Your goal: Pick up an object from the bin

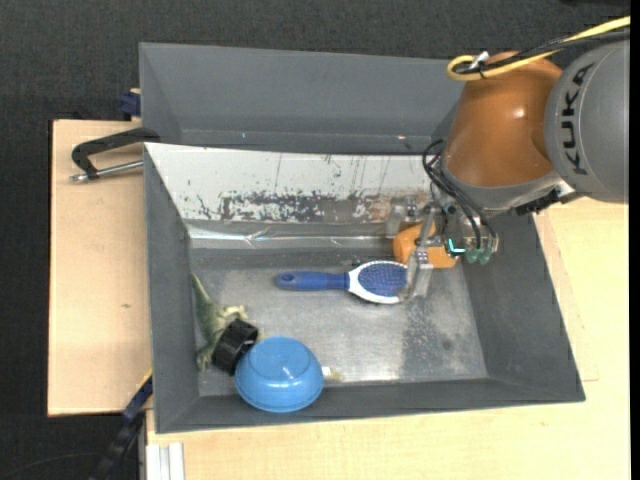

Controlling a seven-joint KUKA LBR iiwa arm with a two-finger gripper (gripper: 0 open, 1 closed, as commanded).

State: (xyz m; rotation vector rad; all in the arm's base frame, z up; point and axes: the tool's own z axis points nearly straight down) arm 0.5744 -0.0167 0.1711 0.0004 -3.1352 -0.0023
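My pincer (421,268) hangs low toward the 3 o'clock side of the bin (165,268), just beside the oval head of the blue hairbrush (375,282). The brush lies mid-floor, its handle running toward 9 o'clock. I cannot tell whether the pincer is spread or pressed together. 1 small orange thing (406,242) sits close at 11 o'clock from it. To grip well, I judge I should shift toward 9 o'clock, straddle the brush's neck, and stay clear of the orange piece.
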